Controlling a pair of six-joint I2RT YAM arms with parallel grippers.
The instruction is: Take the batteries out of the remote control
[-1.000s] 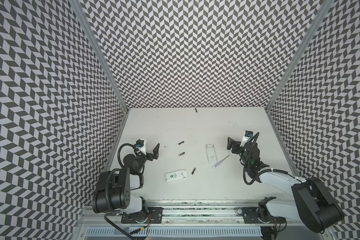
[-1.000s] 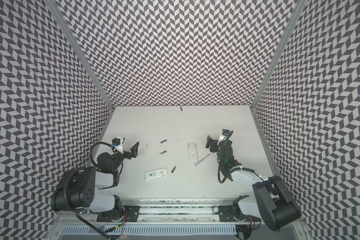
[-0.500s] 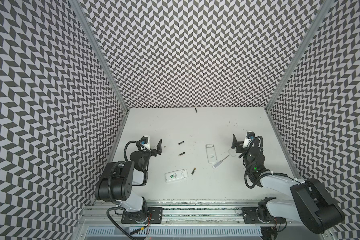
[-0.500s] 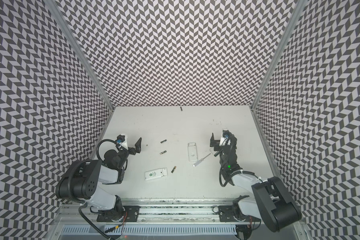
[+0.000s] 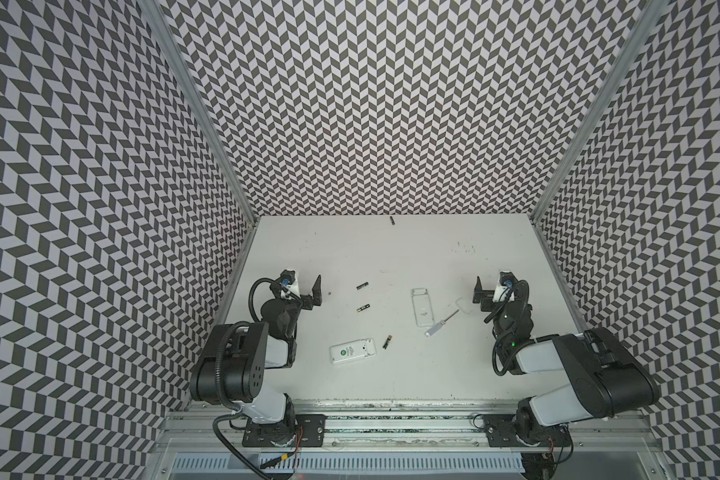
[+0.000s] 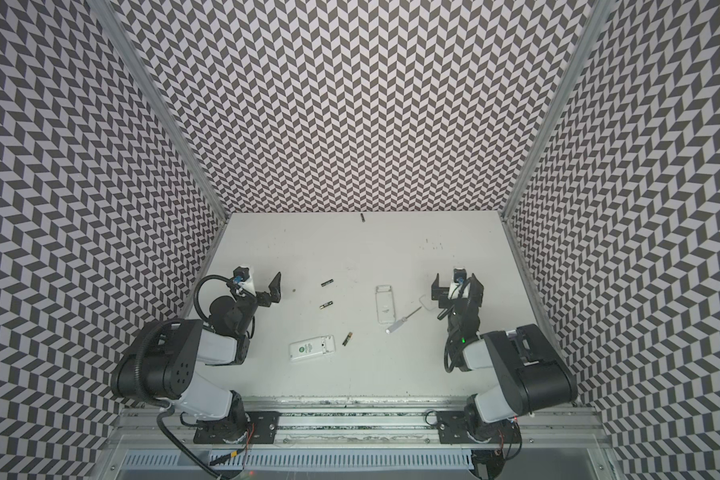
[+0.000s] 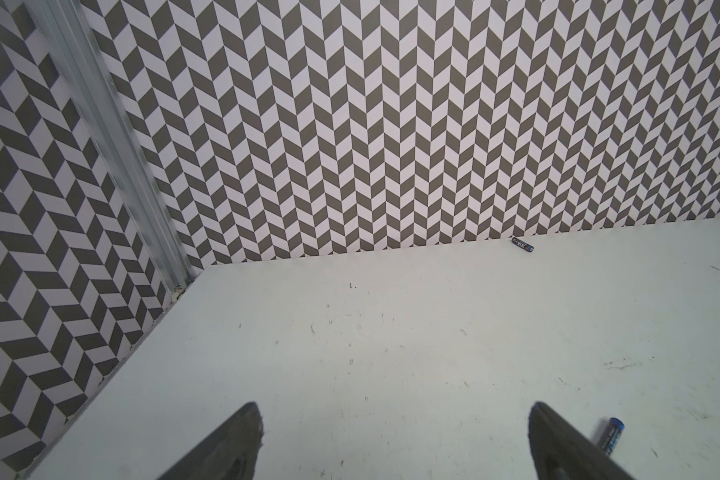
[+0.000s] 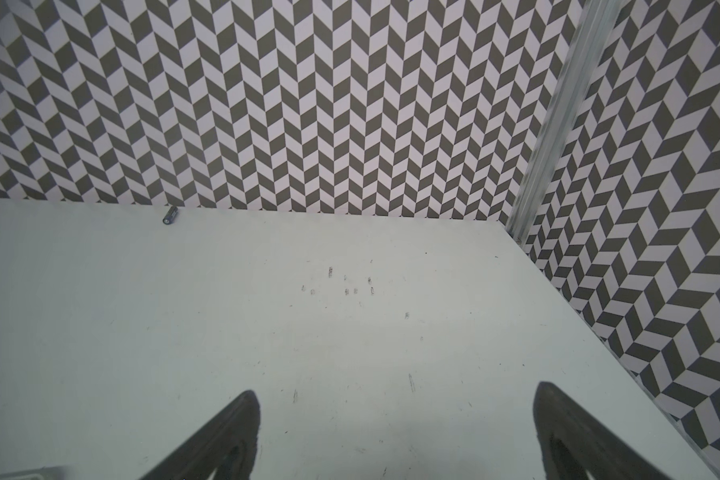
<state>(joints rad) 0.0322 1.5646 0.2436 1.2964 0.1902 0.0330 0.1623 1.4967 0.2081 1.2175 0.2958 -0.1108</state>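
Note:
The white remote control (image 5: pixel 352 351) (image 6: pixel 312 347) lies at the front middle of the table, its battery bay uncovered at one end. Several batteries lie loose: two (image 5: pixel 362 286) (image 5: pixel 363 308) left of centre, one (image 5: pixel 387 341) beside the remote, one (image 5: pixel 391 220) (image 7: pixel 522 244) (image 8: pixel 170 215) against the back wall. My left gripper (image 5: pixel 302 286) (image 6: pixel 258 282) (image 7: pixel 395 409) hangs open and empty left of them, with a battery (image 7: pixel 612 436) just outside one finger. My right gripper (image 5: pixel 497 286) (image 6: pixel 456 282) (image 8: pixel 395 399) is open and empty at the right.
A clear battery cover (image 5: pixel 421 306) (image 6: pixel 384 305) lies right of centre. A clear-handled screwdriver (image 5: pixel 441 328) (image 6: pixel 404 323) rests beside it, close to the right gripper. Patterned walls enclose the table on three sides. Both arm bases stand at the front rail.
Both grippers have turned to face the back wall. The right one has drawn away to the right of the screwdriver. The left one has shifted slightly towards the back. Nothing on the table moved.

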